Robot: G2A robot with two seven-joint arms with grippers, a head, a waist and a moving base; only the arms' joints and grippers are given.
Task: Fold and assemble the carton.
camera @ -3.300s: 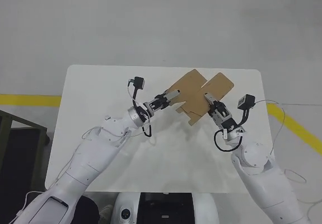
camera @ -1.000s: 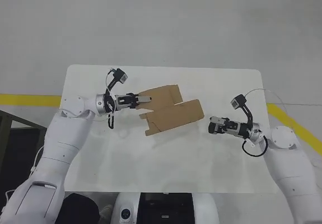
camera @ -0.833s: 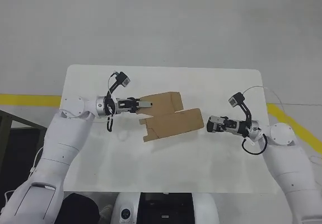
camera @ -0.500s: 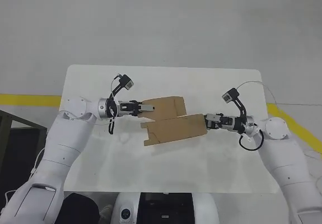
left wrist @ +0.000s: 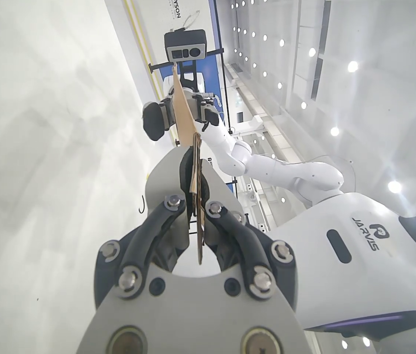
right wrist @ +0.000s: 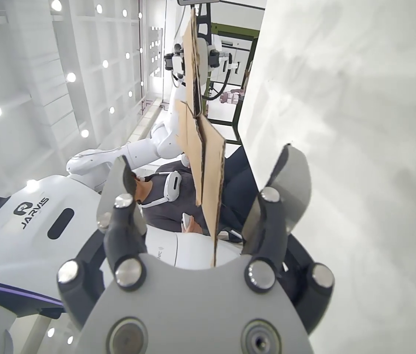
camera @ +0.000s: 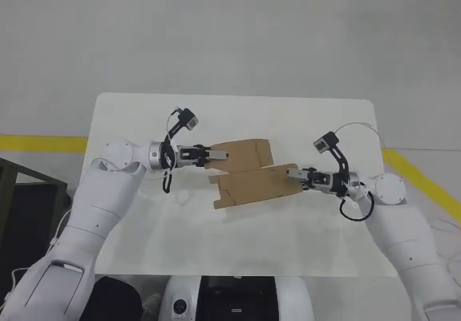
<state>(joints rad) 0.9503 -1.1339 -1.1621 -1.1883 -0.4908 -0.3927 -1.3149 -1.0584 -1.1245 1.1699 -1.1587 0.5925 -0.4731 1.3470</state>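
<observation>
1. The right gripper (camera: 294,174) has opened wide and now straddles the free end of the carton (camera: 250,172). A two-handed hold looks ready; folding is not yet begun.
2. Its fingers (right wrist: 293,171) are spread, with the cardboard edge between them touching neither.
3. The left gripper (left wrist: 194,171) pinches the opposite edge, holding the flat carton above the table (camera: 310,241).

We see a white bench (camera: 254,241) with rounded corners on a grey floor (camera: 214,40) crossed by a yellow line (camera: 22,143); its top spreads beneath the left jaws and right jaws.
</observation>
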